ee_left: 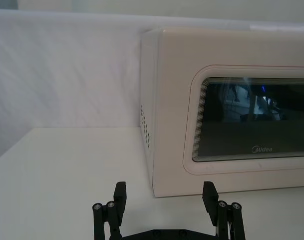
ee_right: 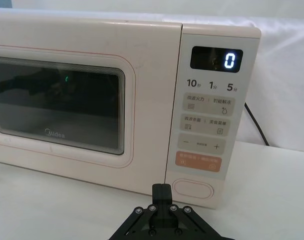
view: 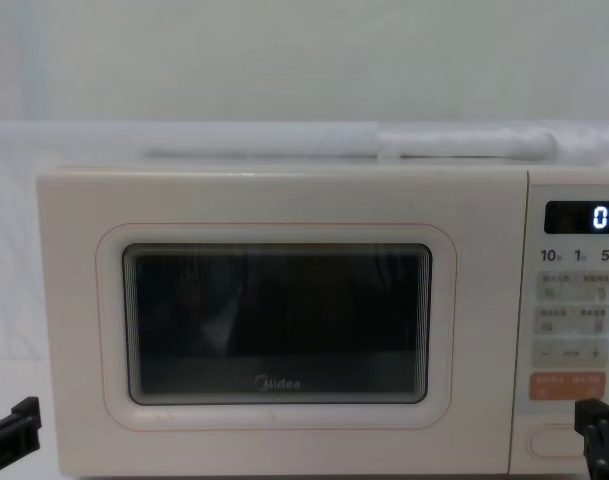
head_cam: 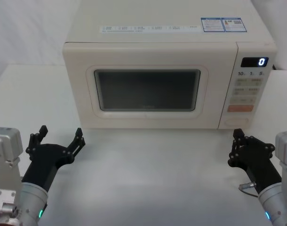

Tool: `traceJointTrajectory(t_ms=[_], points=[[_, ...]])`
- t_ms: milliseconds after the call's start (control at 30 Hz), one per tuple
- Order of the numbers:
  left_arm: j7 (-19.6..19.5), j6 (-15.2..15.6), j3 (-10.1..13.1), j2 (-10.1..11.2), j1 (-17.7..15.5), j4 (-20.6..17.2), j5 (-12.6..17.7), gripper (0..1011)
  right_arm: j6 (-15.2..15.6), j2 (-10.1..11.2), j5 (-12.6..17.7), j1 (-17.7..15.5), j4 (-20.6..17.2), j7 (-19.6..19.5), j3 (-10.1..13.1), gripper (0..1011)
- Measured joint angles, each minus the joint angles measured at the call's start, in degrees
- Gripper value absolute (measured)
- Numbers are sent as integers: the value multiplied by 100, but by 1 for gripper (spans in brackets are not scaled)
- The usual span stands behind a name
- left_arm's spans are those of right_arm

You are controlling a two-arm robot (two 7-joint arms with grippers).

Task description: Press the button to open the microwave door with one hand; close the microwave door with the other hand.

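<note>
Low on the right, the right end effector (head_cam: 235,147) hovers over the worktop (head_cam: 152,174) just in front of the microwave's control panel (head_cam: 247,89), its black fingers pressed together into one narrow tip. In the right wrist view that tip (ee_right: 161,192) points at the bottom edge of the microwave, just beside the button (ee_right: 193,190) and not touching it. In the chest view the same end effector (view: 596,425) rises at the lower right, in front of the panel's lower corner.

On the other side, the left end effector (head_cam: 60,139) is spread wide, its two fingers well apart above the worktop, near the front left corner of the microwave (head_cam: 169,70) but clear of it. The left wrist view shows both fingertips (ee_left: 120,195) parted, with that corner between them farther off.

The door (head_cam: 145,89) is shut flush with the cream body; its dark window reflects the room faintly, and a grey logo (ee_right: 55,134) sits under the glass. To its right the panel carries a lit display (ee_right: 217,59) reading 0, rows of pale keys, an orange key (ee_right: 198,162) and, lowest, the oval button.

The worktop is plain white and smooth. Behind the microwave hangs a white cloth backdrop (ee_left: 67,75), and a dark cable (ee_right: 255,125) runs down behind the panel side.
</note>
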Motion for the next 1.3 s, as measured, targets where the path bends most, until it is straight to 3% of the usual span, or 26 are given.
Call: traceJointTrajectory(t_ms=[1300], points=[[0,0,0,0,0,0,0,1001,0,0,0,0,0,0,0,0]])
